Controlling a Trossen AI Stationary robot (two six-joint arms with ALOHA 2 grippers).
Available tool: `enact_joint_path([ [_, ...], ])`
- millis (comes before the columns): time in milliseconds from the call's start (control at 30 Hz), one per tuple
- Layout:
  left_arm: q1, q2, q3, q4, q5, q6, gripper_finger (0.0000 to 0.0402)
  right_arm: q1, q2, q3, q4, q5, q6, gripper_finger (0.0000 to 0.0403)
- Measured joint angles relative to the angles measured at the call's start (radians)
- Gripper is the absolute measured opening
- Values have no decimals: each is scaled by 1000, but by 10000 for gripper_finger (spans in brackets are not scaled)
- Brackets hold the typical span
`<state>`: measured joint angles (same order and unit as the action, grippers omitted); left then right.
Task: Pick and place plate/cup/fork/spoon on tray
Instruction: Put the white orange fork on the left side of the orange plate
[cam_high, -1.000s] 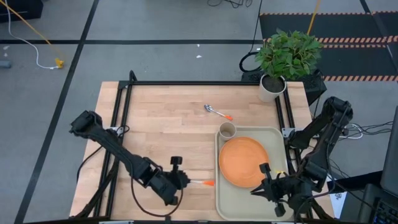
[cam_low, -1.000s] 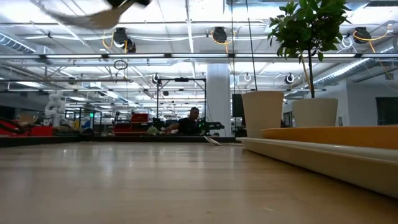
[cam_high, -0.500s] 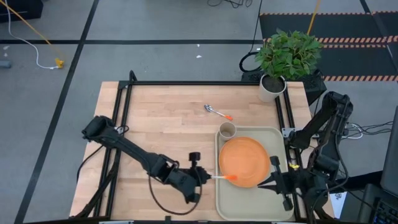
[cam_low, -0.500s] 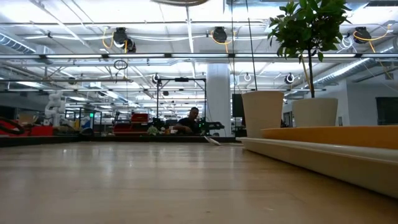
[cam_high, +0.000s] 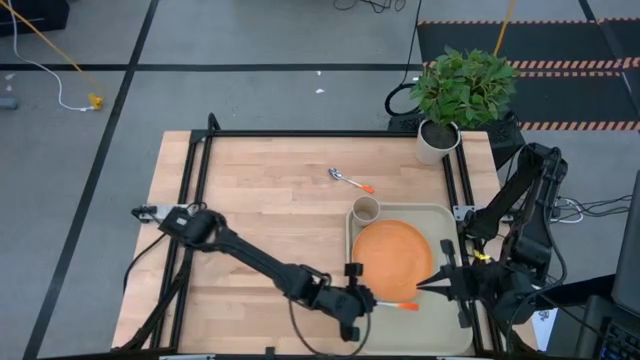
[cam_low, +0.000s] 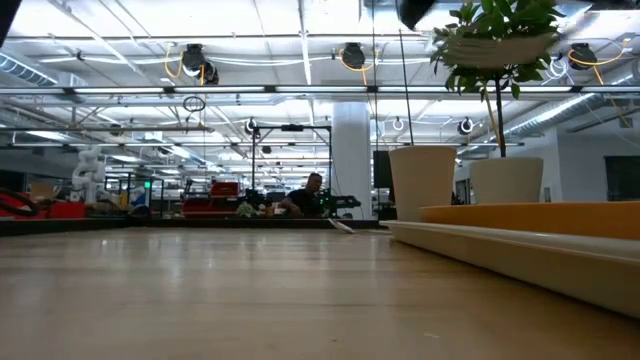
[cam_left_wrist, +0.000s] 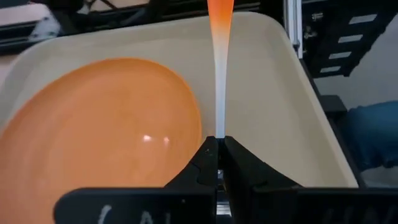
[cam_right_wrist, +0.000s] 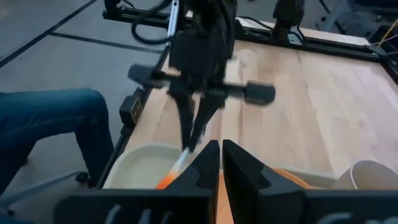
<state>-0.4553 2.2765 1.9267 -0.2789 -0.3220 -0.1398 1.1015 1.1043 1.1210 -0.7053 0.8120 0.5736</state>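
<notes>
My left gripper (cam_high: 366, 300) reaches over the near left part of the pale tray (cam_high: 441, 213) and is shut on the fork (cam_high: 396, 305), whose orange handle end (cam_left_wrist: 219, 12) points toward the table's right edge. Its tines are hidden. The orange plate (cam_high: 392, 258) lies flat in the tray, and the tan cup (cam_high: 366, 209) stands in the tray's far left corner. The spoon (cam_high: 350, 181) lies on the wood beyond the tray. My right gripper (cam_high: 441, 284) is shut and empty at the tray's near right edge. My left gripper pinches the fork's silver shaft (cam_left_wrist: 219, 127) between its two fingers, at the end away from the orange handle. The fingers come from the table's left, and the fork sticks straight out ahead along them. It hangs over the tray beside the plate's near rim.
A white pot with a green plant (cam_high: 437, 140) stands at the table's far right corner. A black frame (cam_high: 300, 135) runs around the table's sides. A person's leg in blue jeans (cam_right_wrist: 50, 124) is close to the near right corner. The left half of the wooden table (cam_high: 250, 220) is bare.
My left gripper has carried the fork from the bare wood toward the table's right edge, until it is over the tray's near part. The fork has stayed pointing right. My right gripper has risen a little and shifted slightly toward the far side.
</notes>
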Motion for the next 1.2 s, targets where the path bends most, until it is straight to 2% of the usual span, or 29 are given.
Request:
enact_joint_path([
  [267,25,140,141,-4,53,-19,9,0,-1,0,-4,1,-21,11],
  [767,33,236,147,129,51,-78,10,0,-1,0,-2,7,-10,11],
  [1200,32,238,146,100,23,-87,10,0,-1,0,5,7,-10,11],
])
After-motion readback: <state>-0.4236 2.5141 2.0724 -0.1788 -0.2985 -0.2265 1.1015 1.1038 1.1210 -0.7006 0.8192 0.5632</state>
